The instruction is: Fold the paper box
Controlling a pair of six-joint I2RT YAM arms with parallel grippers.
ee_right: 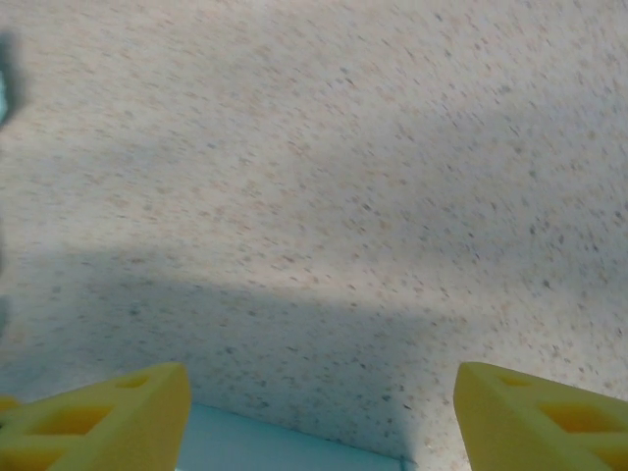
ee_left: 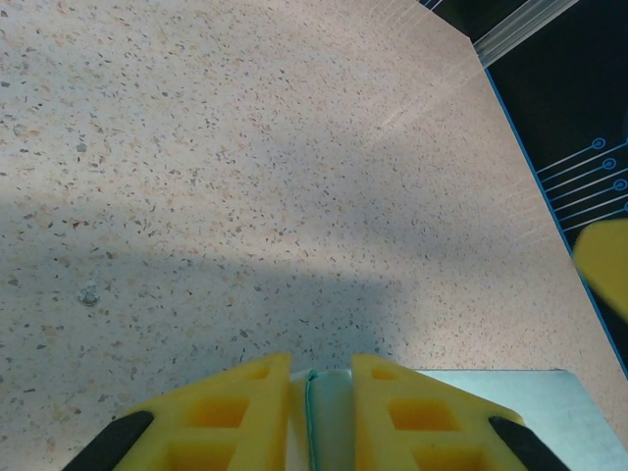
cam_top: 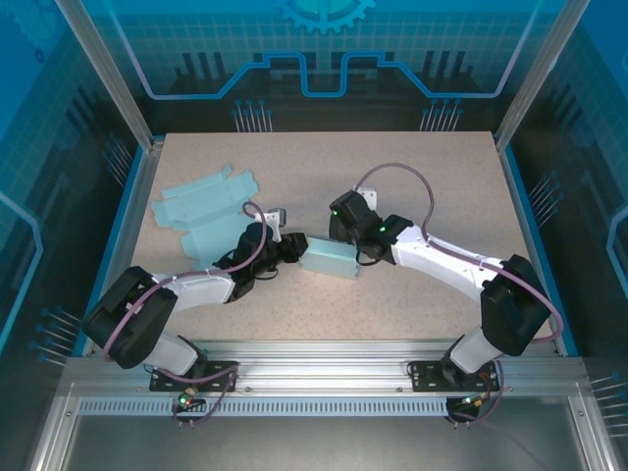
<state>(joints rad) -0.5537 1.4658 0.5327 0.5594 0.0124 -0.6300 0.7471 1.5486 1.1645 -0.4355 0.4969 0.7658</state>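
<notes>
Rail, speckled table, paper box, blue walls

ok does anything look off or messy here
Nothing spilled or damaged. The flat box blanks at the far left lie in a loose, skewed pile rather than a square stack. The paper box in the middle looks intact.
</notes>
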